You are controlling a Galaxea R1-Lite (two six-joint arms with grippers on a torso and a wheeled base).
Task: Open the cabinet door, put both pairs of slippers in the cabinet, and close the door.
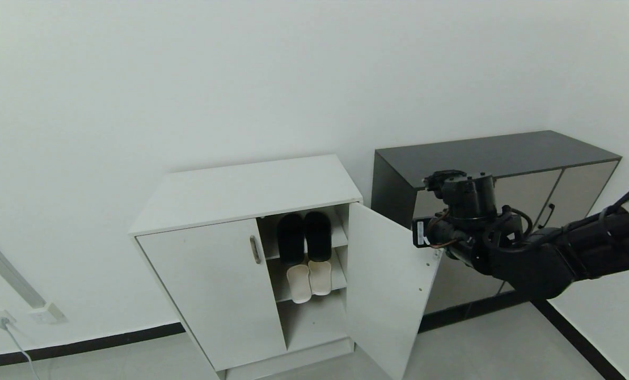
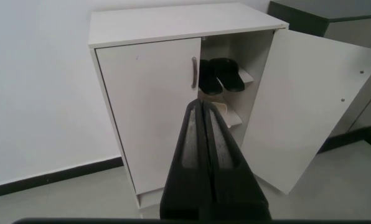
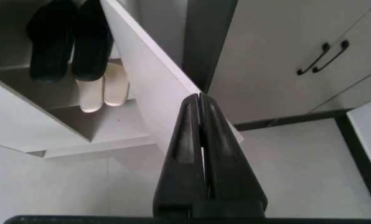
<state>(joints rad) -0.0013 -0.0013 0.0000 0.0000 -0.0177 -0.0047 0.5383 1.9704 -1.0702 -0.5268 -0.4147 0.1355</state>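
Nearest, left gripper (image 2: 201, 104): black, its two fingers pressed flat together with nothing between them, held in the air well apart from the cabinet front;
right gripper (image 3: 201, 98): black, fingers likewise closed on each other and empty, tip at the free edge of the open door, contact not discernible;
right-hand door (image 1: 388, 285): flat white panel, swung wide open towards the robot;
white two-door cabinet (image 1: 251, 190): low, flat-topped, standing on the grey floor (image 1: 478, 348) against the wall;
left-hand door (image 1: 214, 295): closed, with a slim metal handle (image 1: 255, 249) near its inner edge;
pair of black slippers (image 1: 304, 237): inside the cabinet, side by side on the upper shelf;
pair of cream slippers (image 1: 309, 279): inside, side by side on the shelf just below;
black-topped sideboard (image 1: 494, 150): near the cabinet on the robot's right, with grey doors;
white wall (image 1: 240, 79): behind both
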